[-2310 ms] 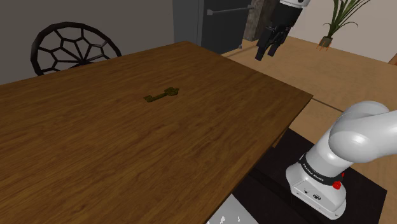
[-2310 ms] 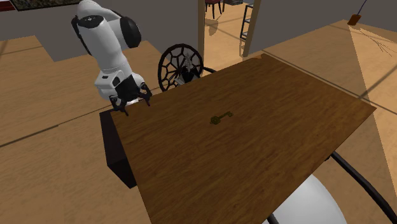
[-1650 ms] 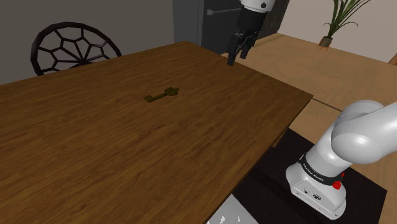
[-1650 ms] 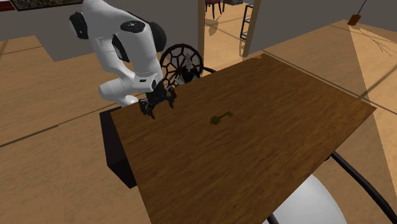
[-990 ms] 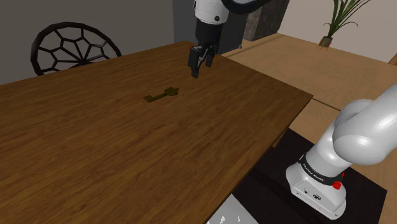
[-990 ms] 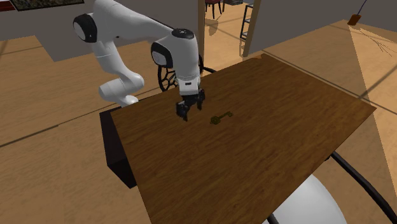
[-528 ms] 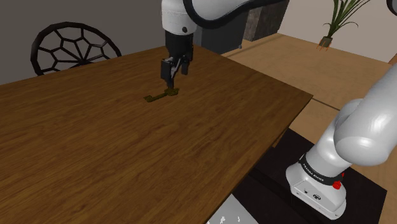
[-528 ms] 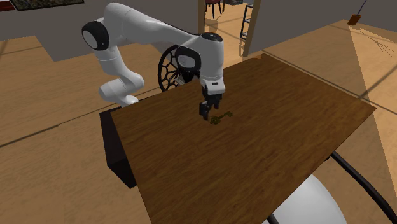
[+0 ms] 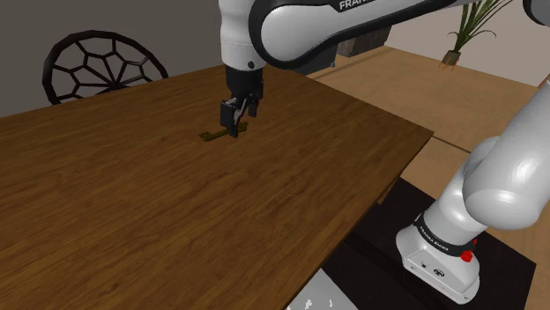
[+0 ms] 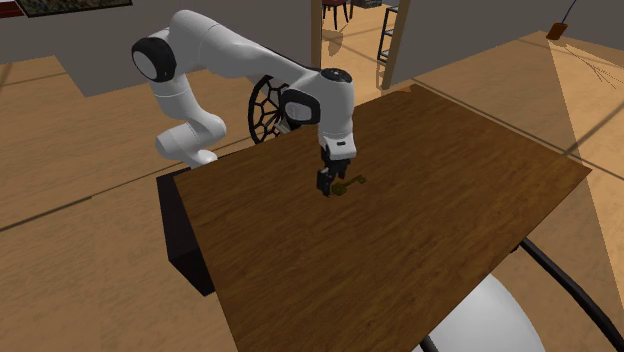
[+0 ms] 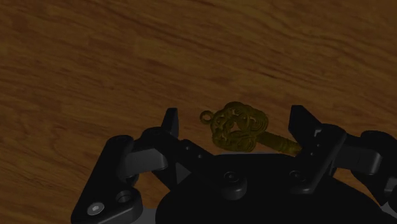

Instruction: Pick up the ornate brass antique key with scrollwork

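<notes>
Dark wood grain runs across the whole surface, and the key lies flat on it, well away from every edge, its brassy scrolled head between the spread fingers and touching neither. Your gripper hangs close over it, pointing straight down. Watch the angle first: in the wrist view the shaft runs off slantwise toward one finger and under the hand, so closing from here would likely squeeze partly along the key's length, and one finger could meet the shaft before the other meets the head, pushing or spinning the key across the smooth wood. The key is also thin and low, so if you stop too high the fingers may shut above it and catch nothing. Go too deep and the tips will press into the surface. I cannot tell from these views how much gap is left under the tips. Beyond the surface's far edge stands a black chair with a web-patterned back, a potted plant sits on the wooden floor at the shoulder view's upper right, and none of it crowds your approach.
</notes>
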### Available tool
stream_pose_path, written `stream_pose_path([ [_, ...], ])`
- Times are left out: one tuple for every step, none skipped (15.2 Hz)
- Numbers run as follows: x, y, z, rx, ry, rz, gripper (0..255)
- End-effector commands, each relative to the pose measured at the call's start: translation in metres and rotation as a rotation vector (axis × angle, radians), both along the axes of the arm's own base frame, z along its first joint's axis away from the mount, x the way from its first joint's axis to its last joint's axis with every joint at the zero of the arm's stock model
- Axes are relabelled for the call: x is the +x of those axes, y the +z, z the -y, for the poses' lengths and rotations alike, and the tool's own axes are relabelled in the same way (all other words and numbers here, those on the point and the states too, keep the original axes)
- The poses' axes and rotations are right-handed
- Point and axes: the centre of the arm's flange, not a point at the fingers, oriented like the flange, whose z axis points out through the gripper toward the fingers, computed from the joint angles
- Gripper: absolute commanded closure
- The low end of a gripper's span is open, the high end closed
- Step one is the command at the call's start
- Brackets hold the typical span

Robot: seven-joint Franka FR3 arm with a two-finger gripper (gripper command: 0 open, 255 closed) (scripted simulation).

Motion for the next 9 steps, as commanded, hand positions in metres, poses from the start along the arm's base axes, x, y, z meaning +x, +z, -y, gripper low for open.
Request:
stream_pose_path([
  [-0.0004, -0.0043, -0.0006, 0.0, 0.0, 0.0, 0],
  [0.0004, -0.0043, -0.0011, 0.0, 0.0, 0.0, 255],
  [0.0003, -0.0041, -0.0009, 0.0, 0.0, 0.0, 255],
  [-0.0003, -0.0045, -0.0006, 0.0, 0.0, 0.0, 255],
  [0.0003, -0.0044, -0.0006, 0.0, 0.0, 0.0, 255],
  [0.0005, -0.0046, -0.0007, 0.0, 0.0, 0.0, 255],
  [0.0003, -0.0051, -0.0005, 0.0, 0.0, 0.0, 255],
  [0.0002, -0.0049, -0.0005, 0.0, 0.0, 0.0, 255],
  [0.0009, -0.0048, -0.0007, 0.0, 0.0, 0.0, 255],
])
